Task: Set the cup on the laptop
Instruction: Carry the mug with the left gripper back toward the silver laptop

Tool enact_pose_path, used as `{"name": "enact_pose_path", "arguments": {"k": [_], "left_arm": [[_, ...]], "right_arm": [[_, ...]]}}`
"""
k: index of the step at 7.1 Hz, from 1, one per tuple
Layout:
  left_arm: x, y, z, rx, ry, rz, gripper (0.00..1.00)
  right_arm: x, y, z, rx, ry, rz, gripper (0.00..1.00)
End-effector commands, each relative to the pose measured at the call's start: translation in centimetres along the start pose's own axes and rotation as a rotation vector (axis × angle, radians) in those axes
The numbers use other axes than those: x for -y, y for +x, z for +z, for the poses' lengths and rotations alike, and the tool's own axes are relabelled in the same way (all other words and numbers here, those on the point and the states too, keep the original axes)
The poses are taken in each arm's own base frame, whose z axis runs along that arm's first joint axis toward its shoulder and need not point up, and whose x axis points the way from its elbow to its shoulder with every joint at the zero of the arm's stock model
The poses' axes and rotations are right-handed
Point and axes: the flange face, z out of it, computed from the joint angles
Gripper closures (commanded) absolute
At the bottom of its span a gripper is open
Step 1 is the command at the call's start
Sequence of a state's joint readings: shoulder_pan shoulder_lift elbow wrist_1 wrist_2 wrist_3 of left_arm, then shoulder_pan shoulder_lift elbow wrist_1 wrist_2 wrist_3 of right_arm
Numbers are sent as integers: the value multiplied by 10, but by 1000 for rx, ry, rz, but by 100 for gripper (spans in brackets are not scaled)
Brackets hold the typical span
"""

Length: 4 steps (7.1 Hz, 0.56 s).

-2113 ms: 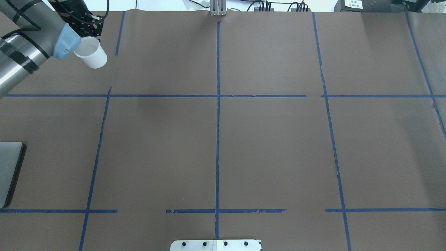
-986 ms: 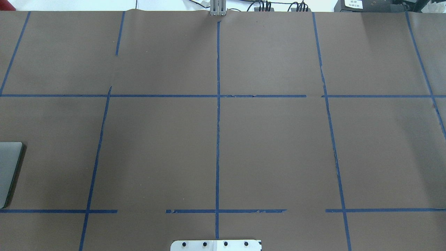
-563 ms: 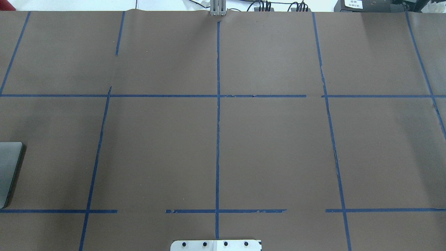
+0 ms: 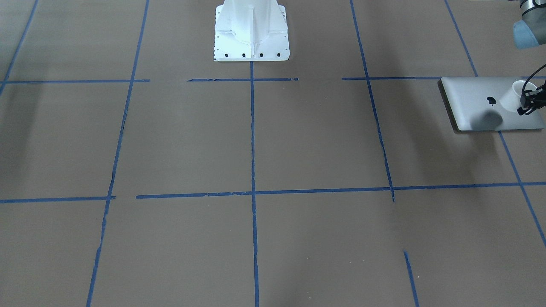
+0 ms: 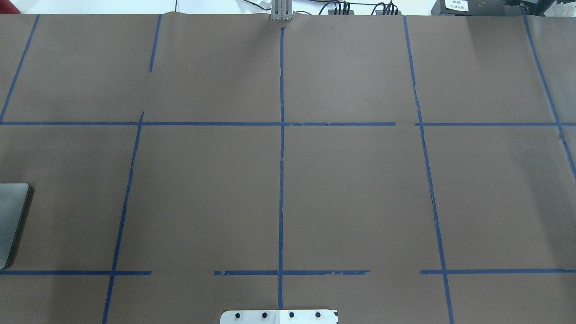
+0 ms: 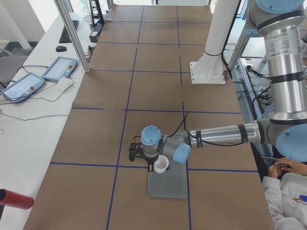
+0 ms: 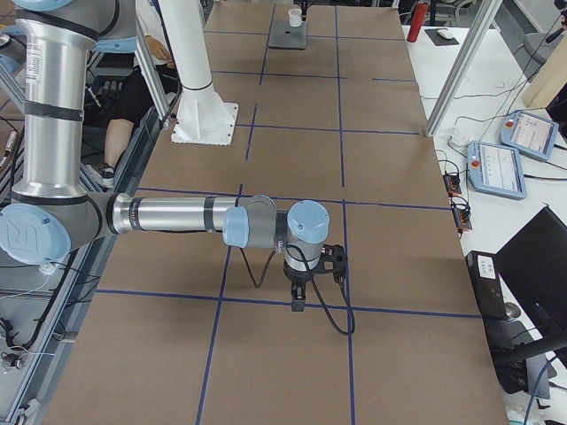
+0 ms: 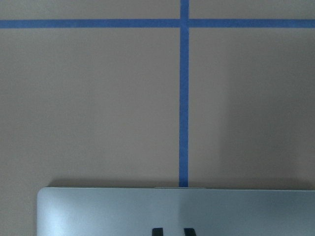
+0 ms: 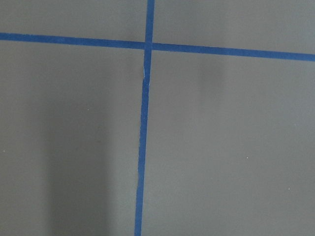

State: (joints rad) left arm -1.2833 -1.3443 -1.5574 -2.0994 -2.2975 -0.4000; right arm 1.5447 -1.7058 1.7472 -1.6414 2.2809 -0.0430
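silver-grey laptop (image 4: pixel 473 98) is lying closed and flat at the right side of the front-facing view, with its dark logo facing up. it is sitting on the brown paper-covered table (image 4: pixel 320 140), which is crossed by blue tape lines (image 4: pixel 251 136).

the white cup (image 4: pixel 512 99) is hanging upright over the right part of the lid, with its rim pointing up. its shadow (image 4: pixel 486 118) is falling on the lid to the lower left, apart from the cup, so the cup is looking lifted rather than set down.

the left gripper (image 4: pixel 529 100) is reaching in from the right edge of that frame with its jaws pinching the cup at the rim. only black parts and a looping cable (image 4: pixel 533 79) are showing there.

in the left side view the near arm is stretching in from the right, and the cup is showing at lower middle, over the laptop's far edge. in the left wrist view the laptop's edge is filling the bottom of the frame.

the right gripper (image 7: pixel 299 304) is pointing down at the table in the lower middle of the right side view, just above a tape line. i cannot tell how its jaws are standing.
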Motion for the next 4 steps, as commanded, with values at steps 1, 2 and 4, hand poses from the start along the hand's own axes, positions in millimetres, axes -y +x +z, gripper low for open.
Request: {"name": "enact_pose_path", "arguments": {"k": [1,2,4], "left_arm": [[-17,7,25,4,-63,28,100],[-19,7,27,5,-69,31,100],[-24,8,30,5,-80,43,73]], "right_arm": [[0,0,0,0,0,0,0],[0,0,0,0,0,0,0],[0,0,0,-1,0,0,0]]}}
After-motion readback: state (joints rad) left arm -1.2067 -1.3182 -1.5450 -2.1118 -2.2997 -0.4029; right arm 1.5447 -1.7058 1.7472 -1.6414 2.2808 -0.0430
